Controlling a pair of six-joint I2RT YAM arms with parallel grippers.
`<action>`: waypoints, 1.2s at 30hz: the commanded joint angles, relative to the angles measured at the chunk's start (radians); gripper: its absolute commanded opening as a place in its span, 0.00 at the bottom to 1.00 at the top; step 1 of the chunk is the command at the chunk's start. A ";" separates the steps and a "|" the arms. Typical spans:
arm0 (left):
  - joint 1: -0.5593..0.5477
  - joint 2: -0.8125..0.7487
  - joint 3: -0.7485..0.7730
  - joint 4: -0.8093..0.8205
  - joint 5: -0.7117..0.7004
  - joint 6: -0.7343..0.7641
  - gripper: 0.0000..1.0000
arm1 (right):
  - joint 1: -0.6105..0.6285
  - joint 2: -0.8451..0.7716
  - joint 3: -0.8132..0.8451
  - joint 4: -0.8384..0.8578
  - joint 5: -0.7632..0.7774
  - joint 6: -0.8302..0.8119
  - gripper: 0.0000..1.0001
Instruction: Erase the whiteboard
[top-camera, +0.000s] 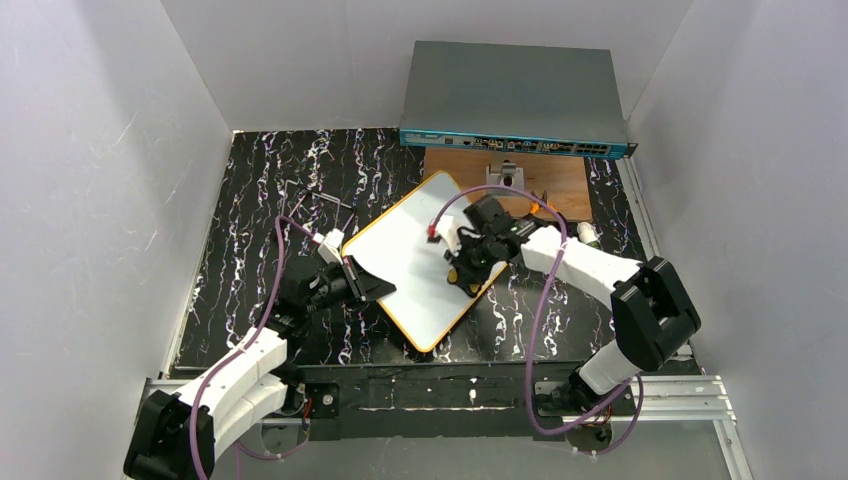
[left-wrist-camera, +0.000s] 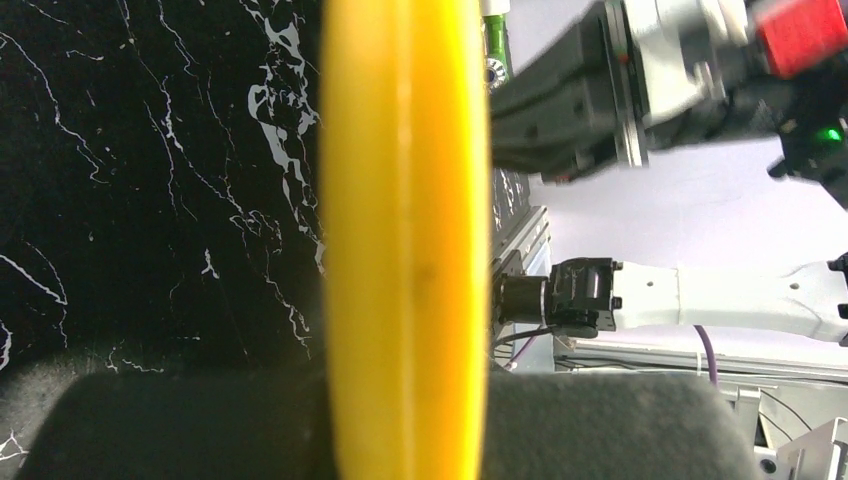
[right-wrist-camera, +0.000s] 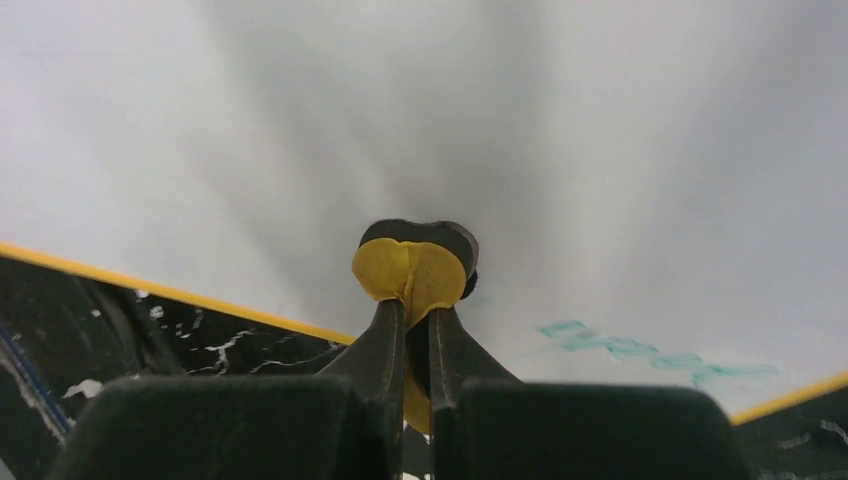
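whiteboard (top-camera: 420, 255) is clamped by left pincer (top-camera: 366, 284) for steadiness | eraser (right-wrist-camera: 411, 266) is pinched by right pincer (right-wrist-camera: 410, 322), pressed near green marks (right-wrist-camera: 640, 350)

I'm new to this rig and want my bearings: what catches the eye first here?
The whiteboard lies askew mid-table, its orange-yellow rim clamped at the left by the left gripper. The right gripper holds a yellow eraser against it, beside faint green marks.
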 joint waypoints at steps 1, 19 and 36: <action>-0.028 -0.034 0.031 0.159 0.224 -0.037 0.00 | 0.207 0.017 -0.013 -0.049 -0.183 -0.102 0.01; -0.027 -0.100 0.036 0.009 0.130 -0.006 0.00 | -0.131 0.111 -0.008 -0.017 0.026 0.067 0.01; -0.025 -0.148 0.020 -0.047 0.084 -0.003 0.00 | 0.041 0.060 -0.069 -0.025 0.142 -0.013 0.01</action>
